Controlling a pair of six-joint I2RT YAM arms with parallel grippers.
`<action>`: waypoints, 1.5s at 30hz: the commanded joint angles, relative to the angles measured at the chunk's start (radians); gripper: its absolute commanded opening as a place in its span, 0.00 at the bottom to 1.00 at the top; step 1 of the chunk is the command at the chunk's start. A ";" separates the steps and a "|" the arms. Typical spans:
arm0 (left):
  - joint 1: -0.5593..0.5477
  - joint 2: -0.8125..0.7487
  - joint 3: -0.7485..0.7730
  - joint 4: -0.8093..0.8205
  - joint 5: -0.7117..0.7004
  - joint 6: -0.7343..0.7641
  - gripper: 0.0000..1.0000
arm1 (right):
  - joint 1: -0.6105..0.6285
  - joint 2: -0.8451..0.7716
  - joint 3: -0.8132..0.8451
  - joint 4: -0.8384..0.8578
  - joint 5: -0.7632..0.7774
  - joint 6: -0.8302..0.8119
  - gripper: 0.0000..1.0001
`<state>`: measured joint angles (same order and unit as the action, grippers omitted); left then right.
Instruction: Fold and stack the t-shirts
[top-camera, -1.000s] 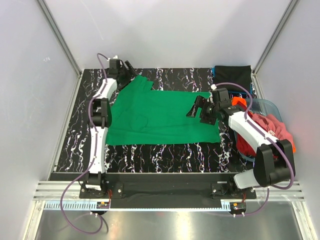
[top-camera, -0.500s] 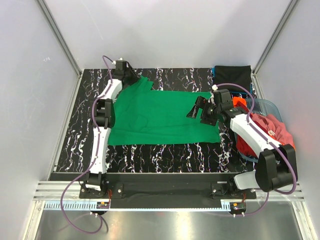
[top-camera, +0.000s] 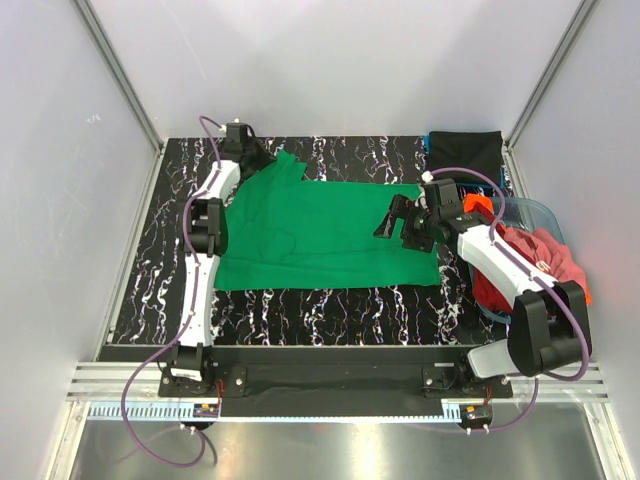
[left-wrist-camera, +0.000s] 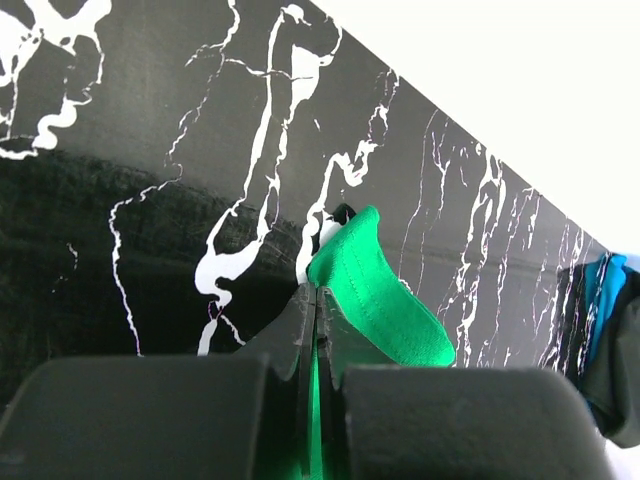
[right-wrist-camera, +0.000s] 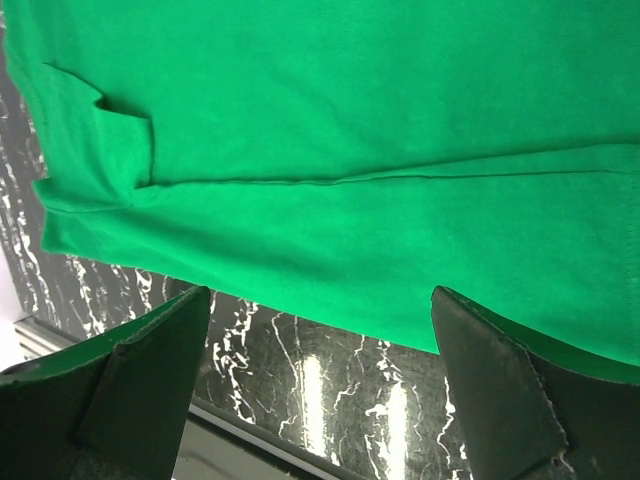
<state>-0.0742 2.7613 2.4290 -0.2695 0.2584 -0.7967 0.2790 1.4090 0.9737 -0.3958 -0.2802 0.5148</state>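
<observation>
A bright green t-shirt (top-camera: 320, 230) lies spread flat on the black marbled table (top-camera: 170, 260). My left gripper (top-camera: 260, 160) is at the shirt's far left corner. In the left wrist view it (left-wrist-camera: 317, 297) is shut on a hemmed edge of the green cloth (left-wrist-camera: 385, 295), which curls up past the tips. My right gripper (top-camera: 393, 222) hovers over the shirt's right side. In the right wrist view it (right-wrist-camera: 318, 300) stands open and holds nothing, with the green shirt (right-wrist-camera: 330, 150) and its near hem below.
A folded black t-shirt (top-camera: 465, 152) lies at the back right corner. A clear plastic tub (top-camera: 540, 212) at the right edge holds maroon-red (top-camera: 535, 262) and orange (top-camera: 478, 204) shirts. White walls close in the table on three sides.
My left gripper has shut on the green shirt's far left corner after shifting slightly there. The right gripper has stayed open and barely moved.
</observation>
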 joint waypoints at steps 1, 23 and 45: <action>0.001 -0.023 -0.014 0.055 0.044 0.037 0.00 | -0.011 0.021 0.065 -0.006 0.038 -0.035 0.98; 0.030 -0.482 -0.659 0.334 0.079 0.112 0.00 | -0.158 0.881 1.074 -0.365 0.492 -0.144 0.81; 0.031 -0.474 -0.691 0.363 0.087 0.090 0.00 | -0.173 1.180 1.409 -0.479 0.539 -0.177 0.26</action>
<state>-0.0475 2.3188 1.7302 0.0330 0.3271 -0.7078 0.1120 2.5732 2.3508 -0.8627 0.2272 0.3439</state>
